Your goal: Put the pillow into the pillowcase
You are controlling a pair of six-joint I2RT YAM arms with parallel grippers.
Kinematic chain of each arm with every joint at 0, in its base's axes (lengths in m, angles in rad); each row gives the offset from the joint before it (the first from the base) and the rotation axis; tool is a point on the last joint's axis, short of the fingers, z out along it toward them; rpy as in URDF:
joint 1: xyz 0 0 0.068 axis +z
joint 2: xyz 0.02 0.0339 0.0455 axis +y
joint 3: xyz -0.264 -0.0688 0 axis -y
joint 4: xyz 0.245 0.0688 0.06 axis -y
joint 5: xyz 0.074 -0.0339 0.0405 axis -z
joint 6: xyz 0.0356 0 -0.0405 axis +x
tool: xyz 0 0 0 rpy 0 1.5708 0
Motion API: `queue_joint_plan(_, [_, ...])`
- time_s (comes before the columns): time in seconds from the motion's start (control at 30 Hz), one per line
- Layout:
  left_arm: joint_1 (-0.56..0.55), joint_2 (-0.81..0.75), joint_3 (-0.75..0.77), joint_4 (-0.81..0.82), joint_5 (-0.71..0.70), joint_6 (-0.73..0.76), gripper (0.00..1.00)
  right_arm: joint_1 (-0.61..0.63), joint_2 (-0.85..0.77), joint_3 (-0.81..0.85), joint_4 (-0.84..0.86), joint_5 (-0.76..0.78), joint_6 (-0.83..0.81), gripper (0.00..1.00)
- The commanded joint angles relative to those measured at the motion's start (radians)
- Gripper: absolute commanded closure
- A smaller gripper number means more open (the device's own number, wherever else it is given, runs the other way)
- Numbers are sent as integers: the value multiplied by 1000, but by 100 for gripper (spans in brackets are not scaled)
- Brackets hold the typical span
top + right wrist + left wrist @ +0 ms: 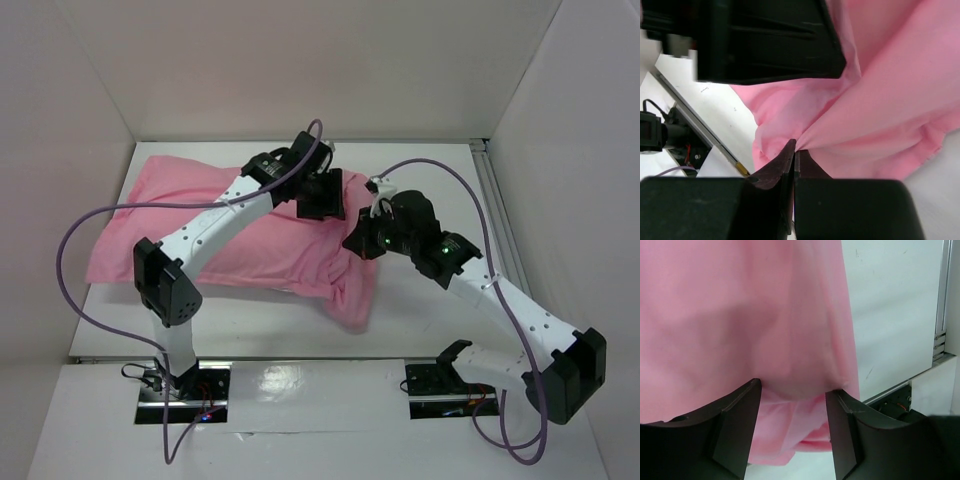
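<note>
Fabric of the pillowcase (270, 255) is lying across the table (260, 330) with its long axis running from left to right. Its body is looking plump, so the pillow is probably sitting inside, though no white of it is showing in any view. Both arms are working at the right end, where the mouth seems to be. The right gripper (794, 150) is pinching a fold of the pink edge, its fingers pressed together on the cloth. The left gripper (792, 400) is hanging over the far corner of the same end with its jaws spread apart and gripping nothing, and the pink cloth is bulging down between them. A loose flap is trailing from this end toward the near side, closer to the right arm. The coming move is likely depending on the right gripper letting go to take a new hold, once the left jaws have closed on the far corner.
</note>
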Motion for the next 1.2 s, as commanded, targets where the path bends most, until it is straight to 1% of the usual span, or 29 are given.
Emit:
queue_joint_plan(0.0, [-13,37,56,31,45,30,34,13,-54,-3,-35,40,2,100])
queue_joint_plan(0.13, [-13,89,88,42,56,21,33,13,-63,-31,-58,49,21,100])
queue_joint_plan(0.17, [-13,100,97,42,45,21,44,13,-63,-40,-58,49,21,100])
queue_joint_plan(0.2, [-13,109,97,42,45,21,57,13,-63,-40,-58,49,21,100])
queue_joint_plan(0.27, [-13,123,139,17,36,21,96,13,-63,-31,-58,49,21,100])
queue_joint_plan(0.3, [-13,123,152,-1,36,21,100,13,-63,-16,-58,49,21,100])
queue_joint_plan(0.37, [-13,93,163,-26,4,21,100,13,-54,1,-68,65,11,100])
queue_joint_plan(0.43, [-13,39,136,-37,3,21,100,13,-54,1,-59,87,11,100])
queue_joint_plan(0.47, [-13,-27,96,-37,-6,21,100,13,-54,-10,-58,99,11,100])
queue_joint_plan(0.53, [-13,-98,20,-15,-6,21,100,13,-20,-23,-80,119,11,100])
queue_joint_plan(0.6, [-13,-173,-11,-5,17,21,100,13,-2,-33,-92,130,2,100])
queue_joint_plan(0.67, [-4,-199,-36,-5,26,21,100,13,34,-2,-130,130,-8,100])
queue_joint_plan(0.7, [-4,-214,-36,-5,42,21,100,13,43,33,-141,139,-8,88])
queue_joint_plan(0.73, [5,-214,-50,-5,59,21,100,13,43,49,-141,150,-8,73])
queue_joint_plan(0.77, [5,-214,-50,-5,68,21,100,13,43,64,-152,179,-8,63])
queue_joint_plan(0.8, [5,-214,-59,-5,77,21,100,13,43,93,-152,196,4,61])
queue_joint_plan(0.83, [5,-214,-59,-5,77,21,100,13,43,105,-152,223,26,53])
queue_joint_plan(0.87, [5,-214,-59,-5,77,21,100,13,43,121,-152,284,41,53])
queue_joint_plan(0.93, [5,-214,-59,-5,88,21,100,13,63,168,-184,340,75,53])
queue_joint_plan(0.97, [5,-205,-59,-5,88,21,100,13,93,182,-184,386,87,55])
queue_joint_plan(1.03, [5,-205,-59,-5,97,21,100,13,133,214,-197,386,87,55])
queue_joint_plan(1.07, [5,-195,-59,-5,97,21,100,13,180,223,-206,377,98,57])
queue_joint_plan(1.17, [5,-194,-50,5,97,10,100,13,244,257,-222,346,118,58])
